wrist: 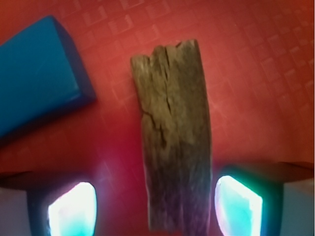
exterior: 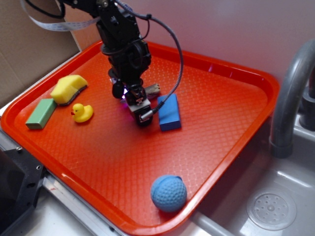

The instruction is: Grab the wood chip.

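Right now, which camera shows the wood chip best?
The wrist view: the wood chip fills the frame, lying between the open hand's fingers. In the exterior view only its end shows from behind the hand, beside the blue block.

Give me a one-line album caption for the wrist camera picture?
Open gripper straddling the wood chip on the red tray, blue block alongside.

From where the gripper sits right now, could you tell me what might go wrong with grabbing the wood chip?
The gripper is open, its fingers either side of the wood chip. The chip runs slightly tilted between them, so closing could twist it or pinch only its narrower end. The blue block lies close beside the chip; a sideways correction might nudge it. The chip lies flat on the tray, so a shallow descent could slip over it.
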Controlling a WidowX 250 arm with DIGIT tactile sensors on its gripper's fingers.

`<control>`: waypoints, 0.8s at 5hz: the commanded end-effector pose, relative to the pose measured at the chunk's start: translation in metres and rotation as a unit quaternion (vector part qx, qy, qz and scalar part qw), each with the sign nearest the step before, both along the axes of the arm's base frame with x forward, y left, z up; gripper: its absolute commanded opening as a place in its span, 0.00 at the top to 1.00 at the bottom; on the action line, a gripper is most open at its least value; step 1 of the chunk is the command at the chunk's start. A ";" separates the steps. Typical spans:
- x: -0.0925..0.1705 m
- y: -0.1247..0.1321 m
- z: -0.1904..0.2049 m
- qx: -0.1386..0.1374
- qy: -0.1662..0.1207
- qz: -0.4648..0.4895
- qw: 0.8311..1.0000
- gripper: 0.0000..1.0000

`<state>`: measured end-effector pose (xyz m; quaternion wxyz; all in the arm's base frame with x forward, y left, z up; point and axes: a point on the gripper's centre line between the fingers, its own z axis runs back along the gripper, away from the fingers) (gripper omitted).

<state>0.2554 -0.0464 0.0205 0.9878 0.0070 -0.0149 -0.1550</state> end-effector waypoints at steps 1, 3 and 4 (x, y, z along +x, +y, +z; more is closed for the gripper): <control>0.010 0.003 0.001 -0.019 -0.013 0.005 1.000 0.56; 0.008 0.003 0.004 -0.016 -0.013 0.007 1.000 1.00; 0.005 0.004 0.014 0.000 -0.020 0.000 1.000 1.00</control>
